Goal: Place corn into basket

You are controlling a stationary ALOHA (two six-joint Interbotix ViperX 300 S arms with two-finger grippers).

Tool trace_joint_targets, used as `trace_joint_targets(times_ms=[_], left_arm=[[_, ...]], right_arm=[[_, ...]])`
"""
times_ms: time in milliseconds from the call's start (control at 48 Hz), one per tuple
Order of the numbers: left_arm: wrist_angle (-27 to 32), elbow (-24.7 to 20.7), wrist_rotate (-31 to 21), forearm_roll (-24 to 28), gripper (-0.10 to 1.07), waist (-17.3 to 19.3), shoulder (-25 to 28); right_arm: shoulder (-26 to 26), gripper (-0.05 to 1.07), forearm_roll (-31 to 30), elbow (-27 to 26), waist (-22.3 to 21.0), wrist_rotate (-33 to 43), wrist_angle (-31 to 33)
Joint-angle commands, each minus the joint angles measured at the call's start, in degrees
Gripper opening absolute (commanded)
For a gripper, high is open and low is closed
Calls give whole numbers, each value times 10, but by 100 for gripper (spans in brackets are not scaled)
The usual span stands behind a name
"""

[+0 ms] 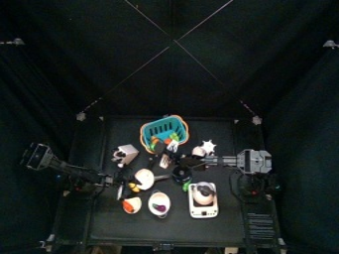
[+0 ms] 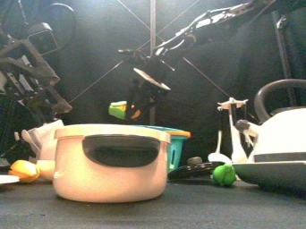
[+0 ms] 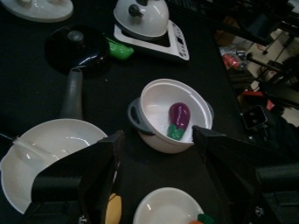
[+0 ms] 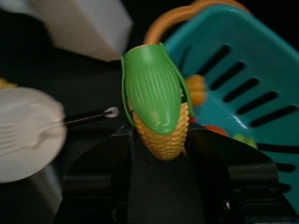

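Observation:
My right gripper [image 4: 160, 153] is shut on the corn [image 4: 158, 98], a yellow cob with a green husk. In the front view the corn [image 2: 121, 110] hangs in the air below the right gripper [image 2: 141, 100], above the table. The teal slatted basket [image 4: 243, 86] lies just beside the corn; it also shows in the top view [image 1: 163, 127] at the table's back, and in the front view [image 2: 178, 146] behind the pot. My left gripper [image 3: 158, 166] is open and empty at the table's left [image 1: 106, 181], above white bowls.
A cream pot [image 2: 114, 161] stands near the front. A white kettle [image 2: 281, 134] on its base is at the right. The cream pot [image 3: 176, 112] holds a purple eggplant. A black lid [image 3: 76, 48], bowls and small food items crowd the table.

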Motion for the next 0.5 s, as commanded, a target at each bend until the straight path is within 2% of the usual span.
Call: trace_joint_targets(times_ms=[0,146,271,479], left_arm=[[-2,-12,0,-2,97,1,-1],[-2,-13,1,-8,97,1,-1],[-2,-12,1,-8,97,1,-2],[-2,-11,2,-8,97,1,-1]], right_arm=[[-35,60,-4,-5,-6,2,2],[-40,60,-13,-11,-33,0,-2],[-35,60,-22,-13,-72,0,-13],[-10,63,1,-13,-129,2,-65]])
